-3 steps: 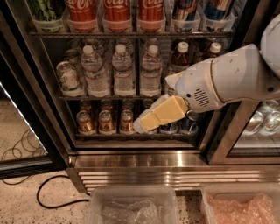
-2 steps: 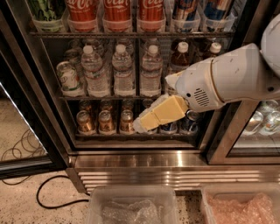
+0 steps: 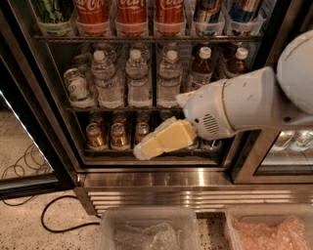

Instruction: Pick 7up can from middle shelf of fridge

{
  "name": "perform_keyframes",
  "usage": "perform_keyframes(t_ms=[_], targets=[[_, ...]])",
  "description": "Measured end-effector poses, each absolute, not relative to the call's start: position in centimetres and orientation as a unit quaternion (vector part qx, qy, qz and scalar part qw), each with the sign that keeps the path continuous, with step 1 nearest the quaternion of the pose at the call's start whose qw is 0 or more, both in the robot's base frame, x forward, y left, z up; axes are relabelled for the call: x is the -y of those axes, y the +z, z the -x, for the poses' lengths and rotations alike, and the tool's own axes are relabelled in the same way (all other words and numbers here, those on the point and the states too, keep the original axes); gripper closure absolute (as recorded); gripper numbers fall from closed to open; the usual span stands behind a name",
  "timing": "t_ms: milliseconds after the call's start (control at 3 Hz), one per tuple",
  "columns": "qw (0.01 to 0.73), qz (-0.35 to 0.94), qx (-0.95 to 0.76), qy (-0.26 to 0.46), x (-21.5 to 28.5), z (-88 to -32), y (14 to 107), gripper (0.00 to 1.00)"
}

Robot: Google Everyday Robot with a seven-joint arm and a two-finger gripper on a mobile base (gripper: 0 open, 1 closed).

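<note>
With gripper (image 3: 145, 148) low before the gold cans (image 3: 96, 136), fingers (image 3: 168, 139) wide open, raise toward 7up can (image 3: 77, 88).

1 gripper (image 3: 149, 145), low in front of 1 fridge (image 3: 34, 97). Up-left of it, on middle shelf (image 3: 122, 108): 1 7up can (image 3: 77, 87), 3 water btls (image 3: 139, 78). Up-right: 2 brown btls (image 3: 201, 71) w/ white caps. Far above: 3 red Coca-Cola drinks (image 3: 131, 12). Just left: 3 gold cans (image 3: 119, 136) in front row. Below: 2 clear bins (image 3: 146, 211).
</note>
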State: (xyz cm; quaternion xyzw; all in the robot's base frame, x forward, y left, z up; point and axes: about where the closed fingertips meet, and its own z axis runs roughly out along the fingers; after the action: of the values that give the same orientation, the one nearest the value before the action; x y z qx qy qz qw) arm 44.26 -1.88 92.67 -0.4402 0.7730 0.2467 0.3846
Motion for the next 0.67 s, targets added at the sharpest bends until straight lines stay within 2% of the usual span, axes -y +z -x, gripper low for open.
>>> perform_keyframes(t_ms=[667], targets=[[0.418,0.391,-0.768,0.287,-6.9,-41.3,89.7,0.0]])
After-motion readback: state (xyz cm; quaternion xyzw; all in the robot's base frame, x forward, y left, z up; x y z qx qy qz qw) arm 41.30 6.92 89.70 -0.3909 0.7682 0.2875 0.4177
